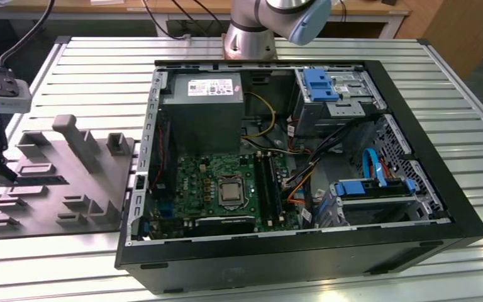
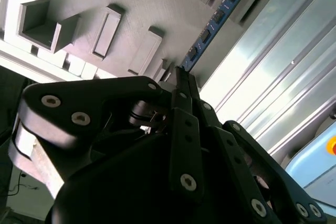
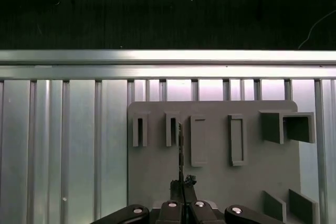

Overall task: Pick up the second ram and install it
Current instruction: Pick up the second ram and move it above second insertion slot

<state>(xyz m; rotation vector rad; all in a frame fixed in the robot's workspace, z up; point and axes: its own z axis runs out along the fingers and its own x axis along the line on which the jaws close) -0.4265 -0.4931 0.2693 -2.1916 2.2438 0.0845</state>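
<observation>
A robotics workshop was indicated by a slatted aluminium table, an opened computer case and a grey fixture plate.

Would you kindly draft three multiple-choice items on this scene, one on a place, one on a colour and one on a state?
1. Where is the second ram?
A) in a motherboard slot
B) at the grey fixture plate
C) on the power supply

2. What colour are the drive brackets in the computer case?
A) blue
B) red
C) yellow

3. How is the computer case?
A) closed
B) standing upright
C) lying open

Answers:
1 B: the second wrist view shows the stick between the plate's posts, with the gripper shut on its end.
2 A: the brackets show blue in the exterior view.
3 C: its motherboard lies exposed.
</observation>
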